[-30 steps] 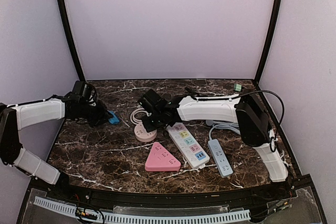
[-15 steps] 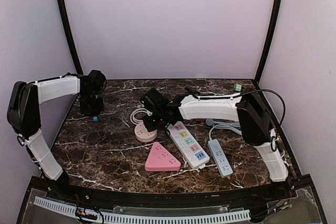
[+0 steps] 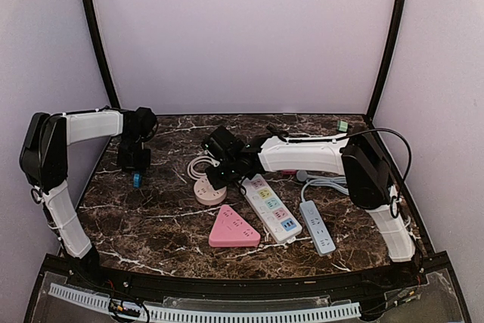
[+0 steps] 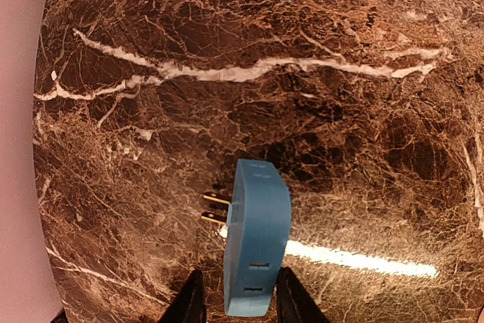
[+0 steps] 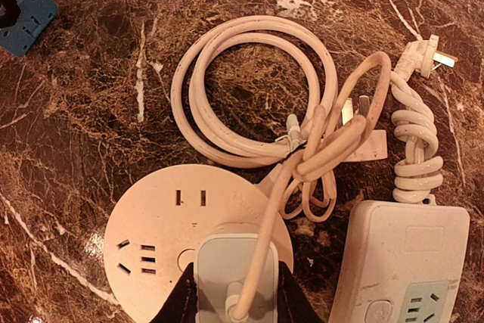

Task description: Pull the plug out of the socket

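Starting with the left gripper (image 4: 240, 304): parted a little around the tail end of the blue plug (image 4: 257, 247), sliver of a gap on the prong side, snug on the other. Honestly can't tell between gripping and let go. Prongs bare, plugged into nothing, way off to the left of the round pink socket (image 3: 209, 191).

Over to the right gripper (image 5: 236, 300): clamped tight on a white block (image 5: 227, 262) seated on that round socket's face, by the rim. Pinkish cord (image 5: 249, 88) draped across the block and coiled just behind the socket.

Right of the socket, touching or nearly: a white strip (image 3: 270, 208) with coloured outlets, then a blue-grey strip (image 3: 318, 226) further right. On the arm-base side of the socket: a pink triangular socket (image 3: 233, 228).

All on a brown marble table (image 3: 151, 217), plain lilac walls (image 3: 242, 35) around, black posts (image 3: 94, 35) at the back corners.
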Motion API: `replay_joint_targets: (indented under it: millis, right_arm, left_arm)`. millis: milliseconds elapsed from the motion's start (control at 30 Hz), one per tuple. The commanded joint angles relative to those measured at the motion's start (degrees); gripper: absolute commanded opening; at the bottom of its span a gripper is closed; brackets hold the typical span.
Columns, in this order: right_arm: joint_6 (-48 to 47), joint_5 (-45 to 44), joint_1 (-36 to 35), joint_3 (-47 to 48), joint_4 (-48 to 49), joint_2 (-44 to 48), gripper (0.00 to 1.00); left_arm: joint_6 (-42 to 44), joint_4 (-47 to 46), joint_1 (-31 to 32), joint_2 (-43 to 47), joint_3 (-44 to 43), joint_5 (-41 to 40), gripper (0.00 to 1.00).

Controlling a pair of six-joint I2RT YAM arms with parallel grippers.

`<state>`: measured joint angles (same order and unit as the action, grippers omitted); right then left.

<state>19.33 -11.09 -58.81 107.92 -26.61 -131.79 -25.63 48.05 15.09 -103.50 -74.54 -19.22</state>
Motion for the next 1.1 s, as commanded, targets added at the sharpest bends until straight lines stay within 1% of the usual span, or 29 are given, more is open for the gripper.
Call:
replay_joint_targets:
  millis: [0,167,367,500,567,600,633,733,767,800,900,933,967,1067]
  right_arm:
    - [-0.08,0.68,0.73,-1.39,-4.37,0.21,0.00]
    - [0.42,0.39,0.73,-1.65,-4.79,0.43,0.00]
    - [0.95,0.03,0.73,-1.51,-5.40,0.65,0.00]
    - [1.14,-0.03,0.75,-1.40,-5.67,0.65,0.00]
    - [1.23,0.07,0.76,-1.40,-5.73,0.66,0.00]
    - [1.23,0.17,0.73,-1.40,-5.74,0.65,0.00]
    - [1.31,0.19,0.73,-1.42,-5.77,0.70,0.00]
    - [1.48,0.36,0.71,-1.15,-5.95,0.65,0.00]
    - [1.54,0.37,0.71,-1.01,-6.14,0.65,0.00]
    - [1.62,0.44,0.73,-0.96,-6.30,0.63,0.00]
    - [1.77,0.61,0.65,-0.87,-6.51,0.61,0.00]
    - [1.77,0.73,0.55,-0.79,-6.62,0.57,0.02]
    - [1.78,0.80,0.58,-0.59,-6.81,0.45,0.04]
    - [1.84,0.82,0.47,0.44,-7.67,0.07,0.08]
  left_arm:
    - [1.26,0.51,-0.32,0.06,-0.21,1.77,0.33]
    - [1.13,-1.33,-0.25,0.98,0.76,5.21,0.35]
    - [-0.21,-4.52,-0.24,3.05,2.04,12.66,0.35]
    - [-1.63,-7.27,-0.24,5.24,3.13,19.15,0.36]
    - [-2.58,-9.49,-0.24,6.70,4.51,26.00,0.36]
    - [-3.44,-11.30,-0.19,7.20,4.98,28.15,0.36]
    - [-4.02,-13.27,-0.23,8.04,6.07,32.24,0.36]
    - [-7.77,-17.68,0.01,9.62,8.89,39.40,0.35]
    - [-8.61,-20.40,0.42,10.49,10.45,42.61,0.35]
    - [-10.46,-21.66,0.66,10.85,11.30,43.93,0.32]
    - [-14.55,-29.54,2.85,12.11,15.27,50.40,0.25]
    - [-16.54,-31.15,3.46,12.01,15.86,51.42,0.21]
    - [-17.65,-34.42,4.82,11.88,17.14,53.20,0.20]
    - [-22.15,-39.57,7.42,9.85,18.78,55.39,0.13]
